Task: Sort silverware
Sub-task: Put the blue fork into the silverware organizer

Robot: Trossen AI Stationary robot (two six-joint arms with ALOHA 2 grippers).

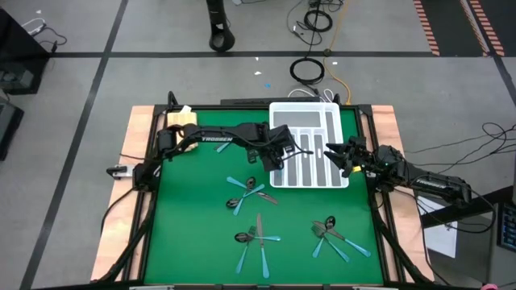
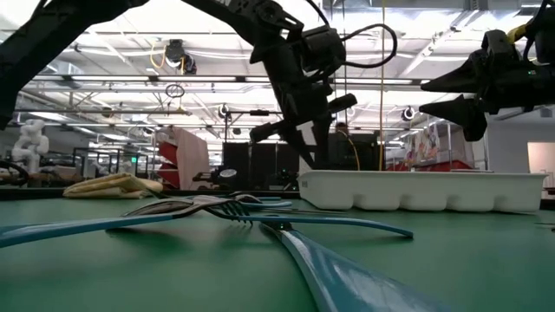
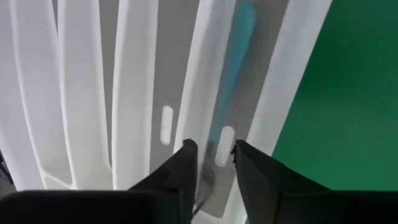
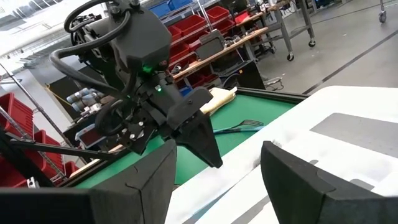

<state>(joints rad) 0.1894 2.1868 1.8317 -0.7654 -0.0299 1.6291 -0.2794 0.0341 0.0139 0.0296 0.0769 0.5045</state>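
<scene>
Below the left end effector [image 3: 210, 163], blue-handled utensil [image 3: 239, 37] in tray slot [image 3: 261, 93]

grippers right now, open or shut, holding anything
Left tool: open over the tray, a blue-handled piece lying loose in the slot below, nothing held.
Right tool: open, empty, above the tray's right side.

One white tray [image 1: 284, 112], two hands, roughly a dozen blue-handled utensils [image 1: 260, 236].
</scene>
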